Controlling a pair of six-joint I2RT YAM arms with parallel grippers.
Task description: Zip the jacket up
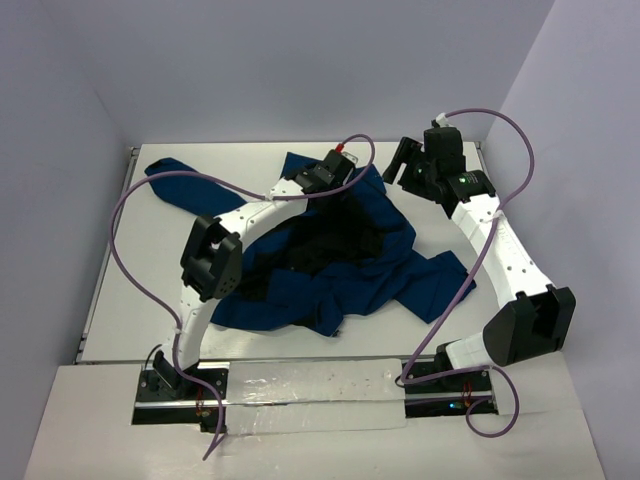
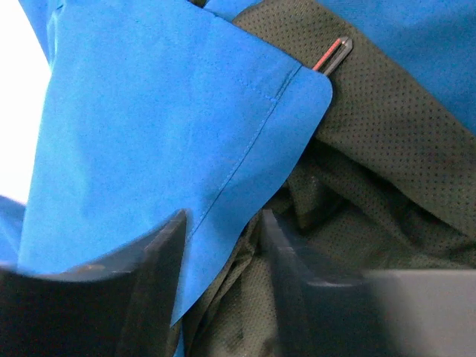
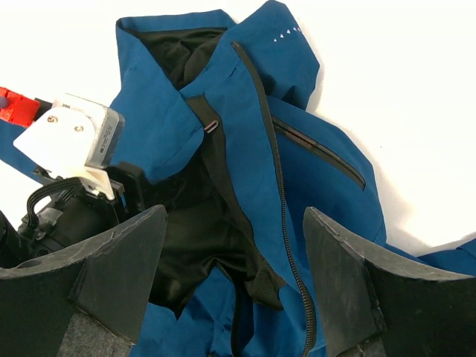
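A navy-blue jacket (image 1: 330,270) lies crumpled in the middle of a white tabletop (image 1: 110,290), one sleeve stretched toward the far left corner. It lies open, showing its black lining (image 2: 387,149). The left gripper (image 2: 223,217) is low over the far part of the jacket, with a stitched blue front edge running down between its two fingers. They are closing but still only straddling the cloth, not yet pinching it. The right gripper (image 3: 234,216) hangs above the jacket's right side, spread wide and empty, with the unfastened zipper (image 3: 279,193) visible below it.
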